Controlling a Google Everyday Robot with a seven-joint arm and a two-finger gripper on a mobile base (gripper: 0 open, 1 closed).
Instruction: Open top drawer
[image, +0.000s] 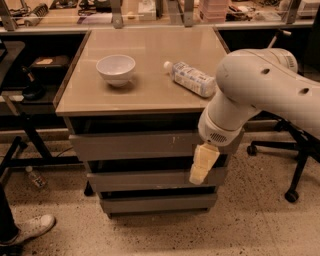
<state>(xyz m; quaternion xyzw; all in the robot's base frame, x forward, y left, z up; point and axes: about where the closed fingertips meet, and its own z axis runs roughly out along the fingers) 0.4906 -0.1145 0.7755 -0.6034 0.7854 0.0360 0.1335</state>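
Observation:
The top drawer (135, 144) is the widest grey front of three, just under the tan table top, with small white scratches right of centre; its front lies flush. My gripper (201, 165) hangs down from the large white arm (255, 95) in front of the drawer stack's right end, its cream fingers reaching from the top drawer's lower edge over the middle drawer (145, 179).
A white bowl (115, 69) and a plastic bottle (190, 78) lying on its side rest on the table top (145, 55). The bottom drawer (155, 202) is narrowest. An office chair base (287, 160) stands right, a shoe (30, 227) and a small bottle (36, 177) on the floor left.

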